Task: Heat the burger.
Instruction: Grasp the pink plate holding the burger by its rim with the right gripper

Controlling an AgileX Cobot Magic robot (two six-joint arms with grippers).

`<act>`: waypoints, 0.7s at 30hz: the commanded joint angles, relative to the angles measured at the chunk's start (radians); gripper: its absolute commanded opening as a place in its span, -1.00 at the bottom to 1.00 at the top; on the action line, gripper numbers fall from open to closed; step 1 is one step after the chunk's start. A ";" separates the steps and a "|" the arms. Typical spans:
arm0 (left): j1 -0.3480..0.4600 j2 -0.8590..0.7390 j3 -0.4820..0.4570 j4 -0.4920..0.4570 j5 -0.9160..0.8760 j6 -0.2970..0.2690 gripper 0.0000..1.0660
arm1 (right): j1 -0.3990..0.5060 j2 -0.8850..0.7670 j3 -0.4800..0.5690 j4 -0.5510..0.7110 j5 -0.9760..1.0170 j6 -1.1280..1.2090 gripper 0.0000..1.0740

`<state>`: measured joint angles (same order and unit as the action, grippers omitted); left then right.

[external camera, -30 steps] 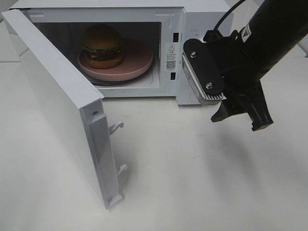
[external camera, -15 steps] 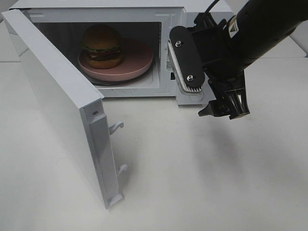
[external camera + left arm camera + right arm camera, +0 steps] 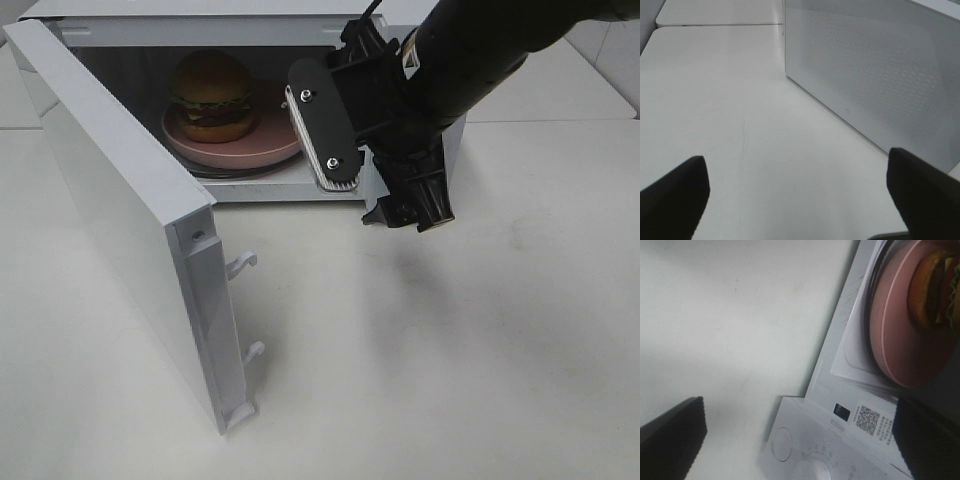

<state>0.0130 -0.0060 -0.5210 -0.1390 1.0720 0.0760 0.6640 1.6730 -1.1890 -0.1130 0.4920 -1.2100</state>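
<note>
From the high camera we see a white box-shaped microwave oven (image 3: 200, 30) standing on the plain white table (image 3: 450, 350), its white door (image 3: 130, 220) swung fully open toward the left of the view. Inside the cavity sits a round pink plate (image 3: 270, 145), and on the left part of that plate rests the burger (image 3: 211, 96), with its glossy golden-brown domed bun, green lettuce and dark patty. The black right arm reaches in from the upper right, and our right hand (image 3: 408, 213) hangs in front of the oven's right side, above the table, holding nothing; its fingers are bunched together from this angle, so we cannot judge their spread here.

In the left wrist view, the two dark fingertips (image 3: 672, 197) of our left hand (image 3: 797, 200) stand far apart at the edges of the picture, wide and empty, over bare table, with the finely dotted grey outer face of the oven's open door just ahead.

In the right wrist view, the right hand's fingertips (image 3: 670, 432) are likewise spread wide with nothing between them. Beyond them lie the oven's front sill, a round white control knob (image 3: 781, 444), and the pink plate carrying the burger.
</note>
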 commanded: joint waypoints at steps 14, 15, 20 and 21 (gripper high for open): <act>0.003 -0.014 0.003 -0.008 0.002 -0.002 0.65 | 0.003 0.165 -0.153 -0.036 -0.043 0.010 0.76; 0.003 -0.014 0.003 -0.008 0.002 -0.002 0.65 | 0.003 0.184 -0.176 -0.037 -0.058 0.010 0.75; 0.003 -0.014 0.003 -0.008 0.002 -0.002 0.65 | 0.003 0.235 -0.228 -0.057 -0.072 0.011 0.73; 0.003 -0.014 0.003 -0.008 0.002 -0.002 0.65 | 0.003 0.246 -0.237 -0.057 -0.077 0.015 0.73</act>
<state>0.0130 -0.0060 -0.5210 -0.1390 1.0720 0.0760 0.6640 1.8950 -1.3970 -0.1600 0.4310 -1.2100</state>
